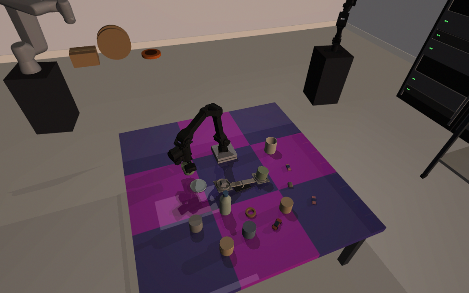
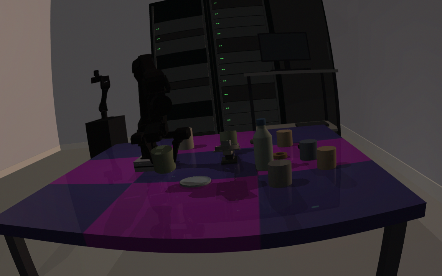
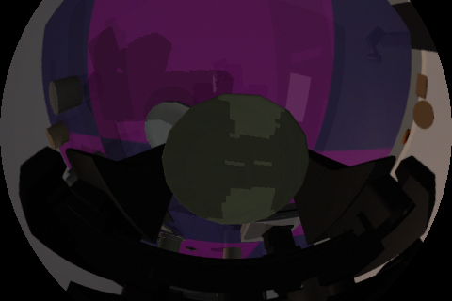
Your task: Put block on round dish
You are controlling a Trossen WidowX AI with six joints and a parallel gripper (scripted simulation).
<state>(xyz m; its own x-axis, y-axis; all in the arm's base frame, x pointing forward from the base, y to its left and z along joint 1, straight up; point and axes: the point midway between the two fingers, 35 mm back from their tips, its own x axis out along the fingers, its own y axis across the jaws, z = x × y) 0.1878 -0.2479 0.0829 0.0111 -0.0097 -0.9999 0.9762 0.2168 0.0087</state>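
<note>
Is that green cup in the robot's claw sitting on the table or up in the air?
Cannot tell for sure. The gripper is clamped on the green cup, low beside the round dish; its base looks at or just above the table.
</note>
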